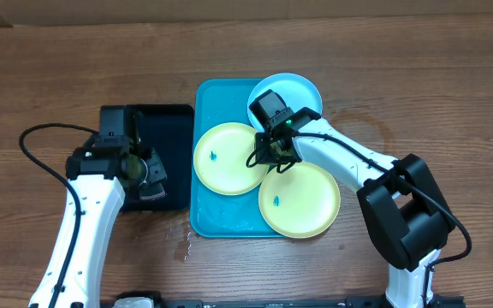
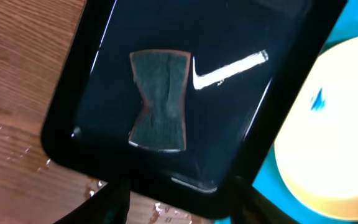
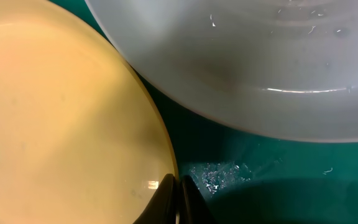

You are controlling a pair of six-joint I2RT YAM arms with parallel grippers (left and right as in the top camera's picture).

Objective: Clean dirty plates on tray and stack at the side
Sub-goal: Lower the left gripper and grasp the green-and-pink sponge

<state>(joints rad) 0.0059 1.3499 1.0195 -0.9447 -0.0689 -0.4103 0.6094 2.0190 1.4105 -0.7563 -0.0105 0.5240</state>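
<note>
Your left claw (image 1: 151,175) hangs spread and empty over the black tray (image 1: 174,120), which holds a sponge (image 2: 159,101). On the turquoise tray (image 1: 204,103), the first yellow plate (image 1: 228,158) lies at 9 o'clock, the blue plate (image 1: 296,89) at 1 and the second yellow plate (image 1: 302,204) at 5. Your right claw (image 3: 179,199), tips pressed together, sits between them at a yellow rim.
</note>
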